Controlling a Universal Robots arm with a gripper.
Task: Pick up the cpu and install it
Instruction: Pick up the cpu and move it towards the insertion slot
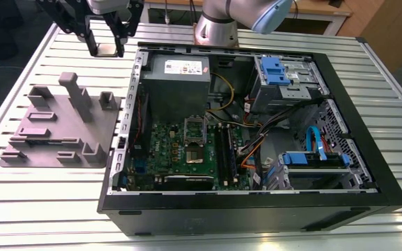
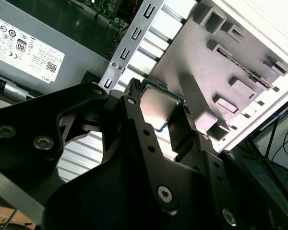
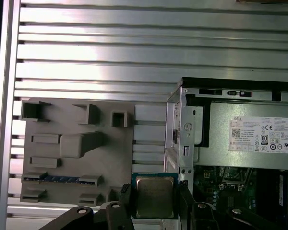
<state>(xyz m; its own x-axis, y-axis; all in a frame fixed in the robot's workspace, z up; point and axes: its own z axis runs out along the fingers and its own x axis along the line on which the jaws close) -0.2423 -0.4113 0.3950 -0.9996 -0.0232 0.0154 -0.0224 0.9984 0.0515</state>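
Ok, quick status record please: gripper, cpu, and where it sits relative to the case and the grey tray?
gripper: jaws shut on the cpu, raised above the table
cpu: held by its edges, silvery top showing in both wrist views
position: over the gap between the grey tray and the computer case, by the case's outer wall
socket: on the motherboard inside the case, cpu not yet in it

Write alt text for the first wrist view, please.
The gripper is shut on the cpu, silvery top towards the camera, between black fingers. Beyond it lie a grey moulded fixture on the slatted metal table and the open computer case with its power supply and green motherboard.
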